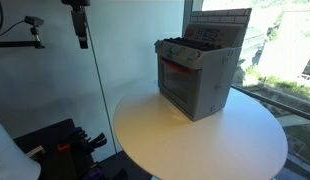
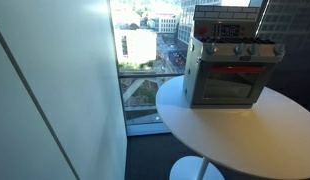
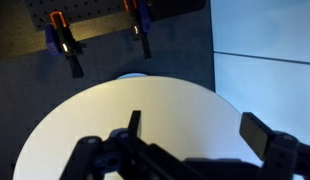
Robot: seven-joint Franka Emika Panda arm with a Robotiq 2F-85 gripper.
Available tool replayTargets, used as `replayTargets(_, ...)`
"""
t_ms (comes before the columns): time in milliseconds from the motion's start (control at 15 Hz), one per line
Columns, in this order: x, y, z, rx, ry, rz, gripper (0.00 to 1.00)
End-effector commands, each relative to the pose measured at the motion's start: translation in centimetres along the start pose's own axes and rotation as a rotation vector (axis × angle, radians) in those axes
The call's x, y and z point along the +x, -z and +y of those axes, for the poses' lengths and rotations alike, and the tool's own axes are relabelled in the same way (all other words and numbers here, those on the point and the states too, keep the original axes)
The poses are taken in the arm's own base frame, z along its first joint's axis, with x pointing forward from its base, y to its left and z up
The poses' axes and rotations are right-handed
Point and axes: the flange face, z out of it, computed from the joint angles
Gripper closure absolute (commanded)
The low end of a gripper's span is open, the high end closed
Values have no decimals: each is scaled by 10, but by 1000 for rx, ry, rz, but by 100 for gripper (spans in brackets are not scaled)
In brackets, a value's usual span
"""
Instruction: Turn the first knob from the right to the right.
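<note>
Hovering over the round surface (image 3: 85,125), the fingers (image 3: 261,132) are spread wide and empty, well apart from the stove (image 1: 200,75).

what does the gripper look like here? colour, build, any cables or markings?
The gripper is all black: two blocky fingers on jointed linkage bars. No markings or cables can be made out. In an exterior view the gripper shows only as a slim dark shape.
</note>
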Motion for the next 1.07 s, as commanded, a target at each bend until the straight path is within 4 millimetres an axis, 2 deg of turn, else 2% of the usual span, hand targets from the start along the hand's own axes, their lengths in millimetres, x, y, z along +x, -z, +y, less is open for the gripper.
replayTargets(0, 14, 18, 0, 4, -19, 48, 0)
replayTargets(533, 49, 60, 8, 7, -68, 178, 0)
replayTargets(1000, 86, 99, 26, -21, -131, 361, 0)
